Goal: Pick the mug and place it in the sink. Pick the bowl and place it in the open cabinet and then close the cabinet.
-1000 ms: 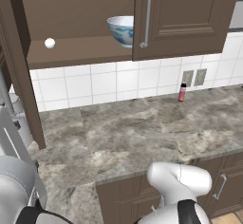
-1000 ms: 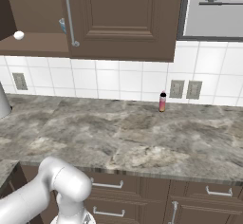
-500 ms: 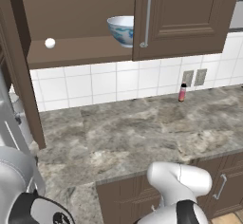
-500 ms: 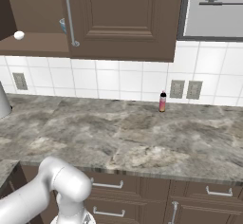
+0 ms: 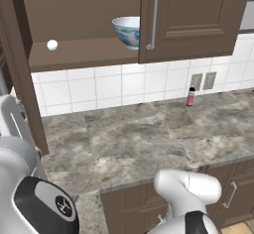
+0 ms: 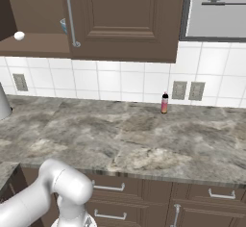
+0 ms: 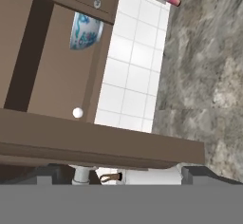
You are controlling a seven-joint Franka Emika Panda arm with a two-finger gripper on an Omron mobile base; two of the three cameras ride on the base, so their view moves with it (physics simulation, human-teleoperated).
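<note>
Closing the cabinet [image 5: 193, 20] comes next: the bowl [image 5: 126, 31] sits on its shelf. Your gripper [image 7: 123, 173] is spread and empty; pushing the open door [image 5: 22, 79] obliquely may slip.

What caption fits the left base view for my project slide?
Patterned bowl sits inside the cabinet, left door open; a slim bottle stands on the counter.
</note>
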